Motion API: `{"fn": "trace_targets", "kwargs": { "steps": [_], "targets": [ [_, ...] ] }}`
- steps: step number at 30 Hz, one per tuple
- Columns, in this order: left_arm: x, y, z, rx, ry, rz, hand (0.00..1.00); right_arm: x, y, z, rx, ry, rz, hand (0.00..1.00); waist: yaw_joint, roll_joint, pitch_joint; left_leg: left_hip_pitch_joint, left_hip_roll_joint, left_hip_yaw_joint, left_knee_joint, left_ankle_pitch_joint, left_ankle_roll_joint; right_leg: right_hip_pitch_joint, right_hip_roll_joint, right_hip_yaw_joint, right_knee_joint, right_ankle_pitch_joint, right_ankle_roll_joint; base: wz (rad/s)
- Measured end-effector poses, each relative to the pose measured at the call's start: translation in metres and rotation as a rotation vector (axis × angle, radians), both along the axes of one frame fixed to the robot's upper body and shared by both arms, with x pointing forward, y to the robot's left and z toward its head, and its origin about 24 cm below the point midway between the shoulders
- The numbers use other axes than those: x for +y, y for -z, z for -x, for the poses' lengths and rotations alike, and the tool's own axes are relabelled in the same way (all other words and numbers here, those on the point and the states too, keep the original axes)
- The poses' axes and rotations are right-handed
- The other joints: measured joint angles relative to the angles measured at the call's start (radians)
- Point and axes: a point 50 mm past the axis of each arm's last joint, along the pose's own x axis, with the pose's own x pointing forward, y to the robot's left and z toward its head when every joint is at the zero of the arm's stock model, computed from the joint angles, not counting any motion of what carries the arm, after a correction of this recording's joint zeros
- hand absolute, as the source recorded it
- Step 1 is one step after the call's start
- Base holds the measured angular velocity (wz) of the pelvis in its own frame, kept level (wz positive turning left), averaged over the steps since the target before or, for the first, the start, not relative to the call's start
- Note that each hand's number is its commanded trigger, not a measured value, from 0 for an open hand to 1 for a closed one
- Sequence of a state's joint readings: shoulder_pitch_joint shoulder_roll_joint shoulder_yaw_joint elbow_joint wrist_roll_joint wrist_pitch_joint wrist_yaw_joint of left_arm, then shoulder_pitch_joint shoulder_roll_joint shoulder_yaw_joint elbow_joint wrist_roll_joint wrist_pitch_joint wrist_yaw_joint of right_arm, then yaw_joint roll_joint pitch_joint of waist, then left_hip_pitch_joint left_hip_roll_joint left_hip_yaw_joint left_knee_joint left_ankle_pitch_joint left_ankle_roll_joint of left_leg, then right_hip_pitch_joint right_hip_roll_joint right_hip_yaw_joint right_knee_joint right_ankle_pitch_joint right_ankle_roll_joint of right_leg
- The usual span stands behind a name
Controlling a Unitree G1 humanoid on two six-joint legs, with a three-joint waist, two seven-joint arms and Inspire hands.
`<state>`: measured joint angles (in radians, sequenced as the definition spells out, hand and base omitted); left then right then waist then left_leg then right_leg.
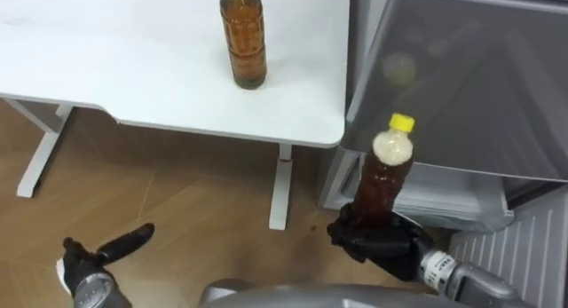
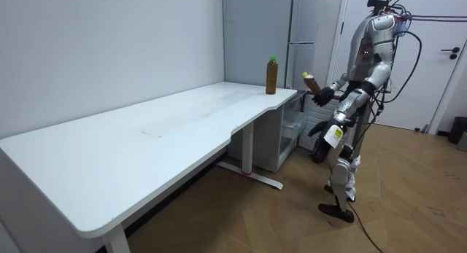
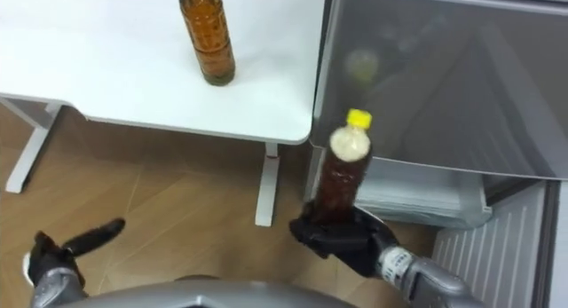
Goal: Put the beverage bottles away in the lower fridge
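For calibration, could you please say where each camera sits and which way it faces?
Left eye view: head, facing down at table edge and fridge; left hand open, right hand gripping the yellow-capped bottle.
Right eye view: the same, slightly aside.
Room view: across the room, along the table; whole robot.
Shared: green-capped bottle.

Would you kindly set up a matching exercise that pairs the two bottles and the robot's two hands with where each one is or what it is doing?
Things:
1. green-capped bottle
2. yellow-capped bottle
3. left hand
4. right hand

Places or states:
A. curled round a bottle's base
B. standing on the white table
C. open, low over the wooden floor
D. held upright in front of the fridge

Pairs: 1-B, 2-D, 3-C, 4-A
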<state>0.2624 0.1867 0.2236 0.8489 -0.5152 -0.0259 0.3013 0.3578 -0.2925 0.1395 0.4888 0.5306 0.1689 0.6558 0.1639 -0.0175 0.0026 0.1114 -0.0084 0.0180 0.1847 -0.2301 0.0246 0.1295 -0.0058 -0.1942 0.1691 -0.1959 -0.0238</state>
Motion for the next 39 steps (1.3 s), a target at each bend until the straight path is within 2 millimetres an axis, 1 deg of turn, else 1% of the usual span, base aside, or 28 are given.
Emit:
{"fn": "trace_targets", "kwargs": {
  "steps": [2,3,5,7,8,13,14,16,17,19,22,23,24,26,31,33,37,39],
  "targets": [
    [-0.002,0.007,0.021,0.07,-0.008,0.038,0.0,-0.007,0.004,0.013,0.051,0.019,0.013,1.0,-0.001,-0.002,0.0002,0.003,0.0,0.002,-0.004,0.0,0.0,0.0,-0.002,0.001,0.0,0.0,0.0,-0.02],
    [-0.003,0.008,0.026,0.086,-0.01,0.047,0.0,-0.008,0.006,0.017,0.067,0.03,0.01,1.0,-0.002,-0.002,0.0,0.005,0.002,0.002,-0.007,0.0,0.0,0.001,-0.002,0.001,0.0,0.0,0.0,0.0],
    [-0.006,0.014,0.044,0.15,-0.022,0.085,0.0,-0.011,0.012,0.026,0.118,0.058,0.01,1.0,-0.009,-0.005,0.0009,0.005,0.007,0.004,-0.009,-0.001,0.0,0.002,-0.005,0.0,0.0,0.0,0.0,0.0],
    [-0.008,0.016,0.054,0.181,-0.029,0.113,0.0,-0.012,0.015,0.031,0.145,0.069,0.01,1.0,-0.017,-0.007,0.0013,0.0,0.007,0.005,-0.002,-0.001,0.0,0.002,-0.007,-0.001,0.0,0.0,0.0,0.0],
    [-0.01,0.017,0.059,0.197,-0.03,0.132,0.0,-0.013,0.017,0.034,0.157,0.093,0.001,1.0,-0.018,-0.007,0.0015,0.0,0.007,0.009,0.0,-0.001,-0.001,-0.004,-0.006,0.003,-0.002,0.0,0.0,-0.03],
    [-0.013,0.021,0.066,0.233,-0.036,0.178,0.0,-0.016,0.022,0.04,0.192,0.224,-0.053,1.0,-0.029,-0.011,0.0029,-0.001,0.008,0.013,0.004,-0.001,-0.001,-0.006,-0.006,0.002,-0.001,-0.001,0.0,-0.02],
    [-0.014,0.021,0.062,0.226,-0.028,0.181,0.0,-0.016,0.024,0.041,0.204,0.266,-0.064,1.0,-0.034,-0.01,-0.0002,-0.003,0.005,0.013,0.004,-0.001,-0.001,-0.008,-0.006,0.003,-0.001,-0.001,0.0,0.0],
    [-0.015,0.022,0.061,0.231,-0.024,0.19,0.0,-0.017,0.025,0.043,0.221,0.315,-0.064,1.0,-0.043,-0.012,-0.0008,-0.004,0.002,0.013,0.004,-0.001,-0.001,-0.009,-0.006,0.003,-0.001,-0.001,0.0,0.0],
    [-0.016,0.022,0.059,0.231,-0.013,0.195,0.0,-0.017,0.026,0.044,0.227,0.356,-0.075,1.0,-0.047,-0.009,-0.0034,-0.004,0.002,0.013,0.003,-0.001,-0.001,-0.009,-0.005,0.004,-0.001,-0.001,0.0,0.0],
    [-0.016,0.022,0.054,0.212,0.0,0.202,0.0,-0.016,0.027,0.044,0.233,0.402,-0.082,1.0,-0.051,-0.008,-0.0037,-0.005,0.002,0.015,0.004,-0.001,-0.001,-0.011,-0.006,0.006,-0.001,-0.001,0.0,-0.02],
    [-0.02,0.023,0.045,0.207,0.065,0.205,0.0,-0.013,0.029,0.041,0.247,0.474,-0.097,1.0,-0.058,-0.006,-0.0037,-0.007,0.001,0.017,0.005,-0.001,-0.001,-0.008,-0.002,0.006,-0.002,0.0,0.0,0.0],
    [-0.022,0.023,0.039,0.2,0.087,0.208,0.0,-0.011,0.03,0.039,0.251,0.512,-0.106,1.0,-0.058,-0.008,-0.005,-0.004,0.001,0.022,0.005,-0.001,0.0,-0.006,-0.002,0.007,-0.001,0.0,0.0,0.0],
    [-0.023,0.023,0.037,0.199,0.096,0.209,0.0,-0.009,0.03,0.038,0.254,0.537,-0.119,1.0,-0.058,-0.005,-0.0029,-0.001,0.002,0.023,0.005,-0.001,0.0,-0.004,-0.002,0.008,-0.001,0.0,0.0,-0.05],
    [-0.025,0.024,0.028,0.198,0.151,0.2,0.0,-0.002,0.031,0.031,0.255,0.659,-0.199,1.0,-0.058,-0.002,-0.0017,0.005,0.002,0.024,0.006,-0.001,0.0,0.0,-0.004,0.008,0.001,0.0,0.0,-0.02],
    [-0.031,0.025,0.02,0.247,0.326,0.17,0.0,0.003,0.029,0.008,0.232,0.795,-0.287,1.0,-0.063,0.01,0.0021,0.002,0.002,0.023,0.004,-0.003,0.001,-0.002,-0.001,0.009,0.006,0.0,0.001,0.0],
    [-0.034,0.026,0.02,0.263,0.366,0.165,0.0,0.003,0.028,0.0,0.226,0.834,-0.3,1.0,-0.062,0.012,0.0037,0.0,0.002,0.023,0.005,-0.005,0.001,-0.002,-0.001,0.008,0.006,0.0,0.001,0.0],
    [-0.038,0.027,0.024,0.327,0.502,0.135,0.0,0.009,0.019,-0.017,0.176,0.902,-0.368,1.0,-0.058,0.017,0.0063,-0.005,0.001,0.021,0.013,-0.005,0.001,-0.003,-0.001,0.005,0.001,-0.001,0.002,0.01],
    [-0.039,0.027,0.026,0.351,0.549,0.118,0.0,0.012,0.016,-0.025,0.146,0.922,-0.399,1.0,-0.059,0.02,0.006,-0.006,0.0,0.021,0.016,-0.005,0.001,-0.002,-0.002,0.005,0.001,-0.001,0.003,0.02]
  ]
}}
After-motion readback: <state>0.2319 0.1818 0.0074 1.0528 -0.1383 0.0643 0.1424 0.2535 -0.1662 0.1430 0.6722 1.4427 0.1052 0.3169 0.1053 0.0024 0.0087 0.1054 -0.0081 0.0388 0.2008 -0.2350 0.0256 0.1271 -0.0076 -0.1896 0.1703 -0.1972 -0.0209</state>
